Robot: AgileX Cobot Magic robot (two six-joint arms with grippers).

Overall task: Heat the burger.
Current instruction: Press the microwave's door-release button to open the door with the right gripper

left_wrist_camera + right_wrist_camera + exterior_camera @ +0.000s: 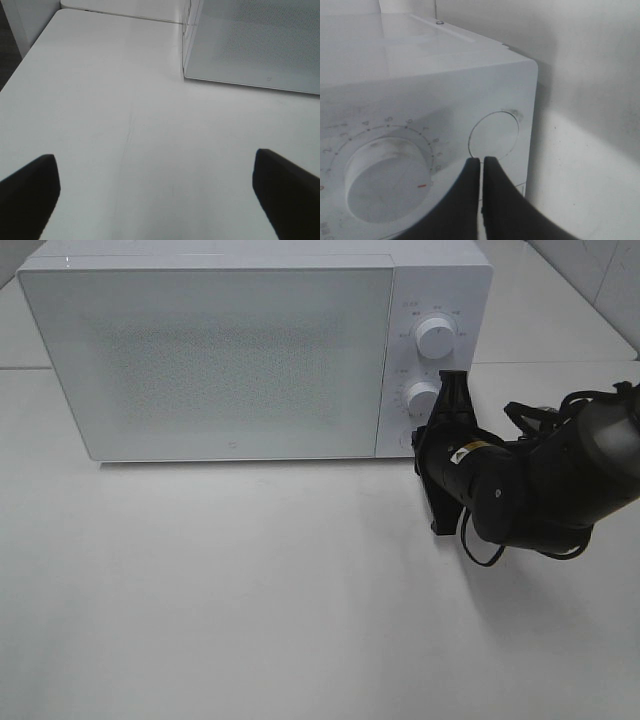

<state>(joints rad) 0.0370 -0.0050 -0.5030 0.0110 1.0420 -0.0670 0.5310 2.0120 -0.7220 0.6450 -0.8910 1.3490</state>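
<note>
The burger is out of view in every frame. A white microwave (210, 360) stands at the back of the table with its door shut. My right gripper (418, 435) is shut with nothing between its fingers, its tips (481, 161) at the edge of the round button (493, 135) at the bottom of the control panel, beside the lower knob (382, 175). Whether the tips touch the button I cannot tell. My left gripper (155, 190) is open and empty above the bare table, off the microwave's left front corner (187, 70); it is not in the high view.
The panel carries an upper knob (436, 337) and a lower knob (422, 398). The white table (250, 590) stretches out in front of the microwave. The right arm (560, 480) with its cables lies over the table's right side.
</note>
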